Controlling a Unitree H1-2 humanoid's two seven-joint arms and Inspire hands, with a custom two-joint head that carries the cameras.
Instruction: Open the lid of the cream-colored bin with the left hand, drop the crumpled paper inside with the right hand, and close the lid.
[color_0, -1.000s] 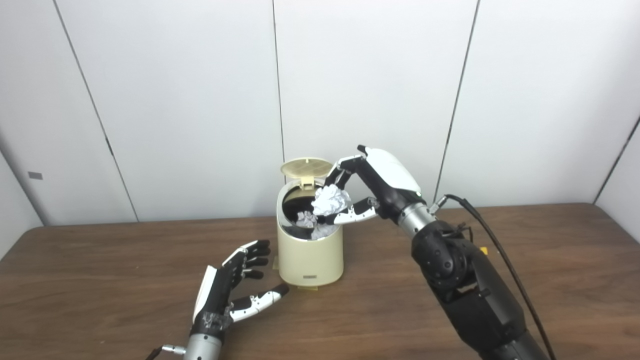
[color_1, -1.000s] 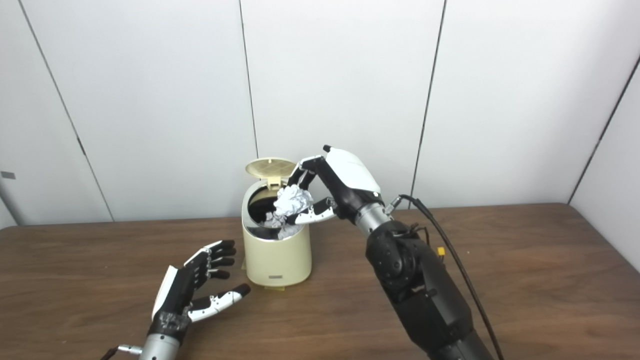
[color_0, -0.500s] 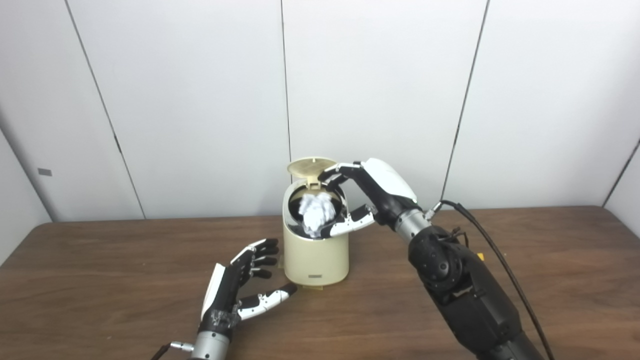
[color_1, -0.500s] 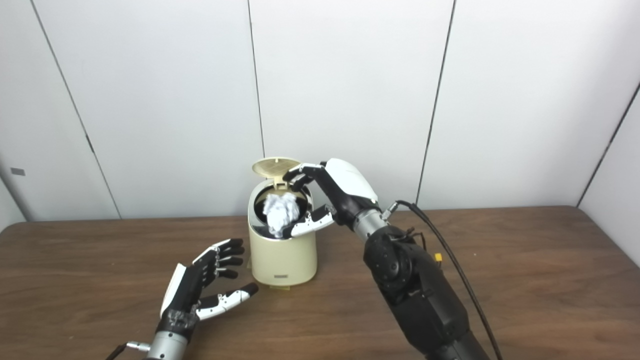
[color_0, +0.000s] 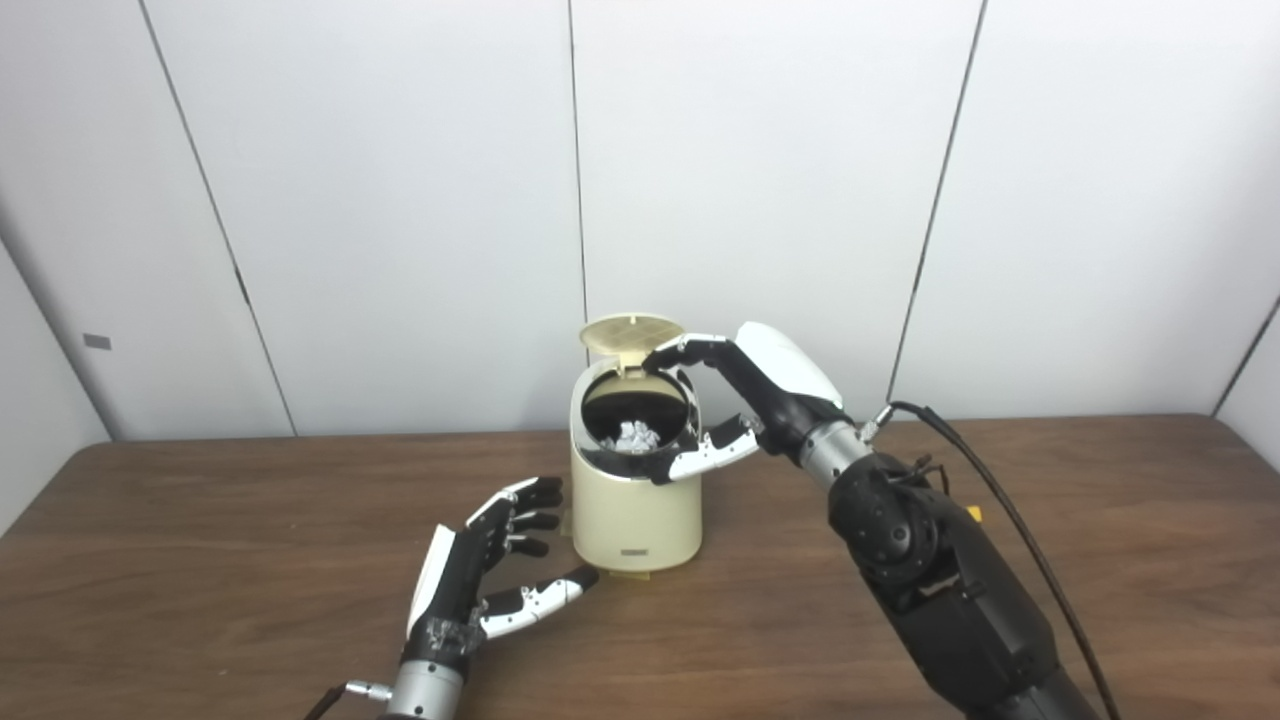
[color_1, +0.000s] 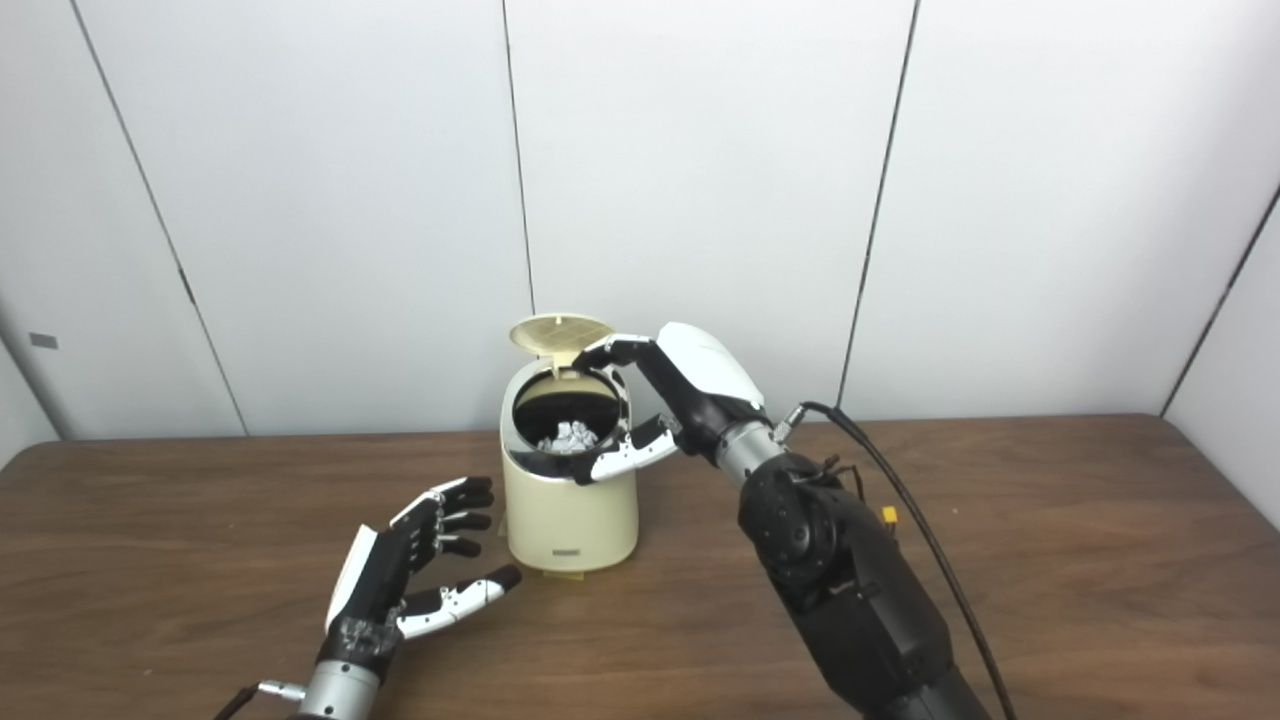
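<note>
The cream-colored bin (color_0: 632, 510) stands on the brown table with its round lid (color_0: 632, 331) tipped up at the back. Crumpled white paper (color_0: 633, 435) lies down inside the dark opening. My right hand (color_0: 745, 395) hovers over the bin's right rim, open, its fingers (color_0: 672, 352) stretched toward the lid and its thumb along the front rim; it holds nothing. My left hand (color_0: 482, 565) rests low in front and to the left of the bin, open, palm turned toward the bin, a little apart from it.
The wooden table (color_0: 200, 560) stretches wide on both sides of the bin. White wall panels (color_0: 400, 200) close off the back. A black cable (color_0: 1000, 500) runs along my right forearm.
My right hand has let go of the crumpled paper, which dropped from above the rim down into the bin. The hand's fingers opened and lowered toward the lid. The camera shifted slightly.
</note>
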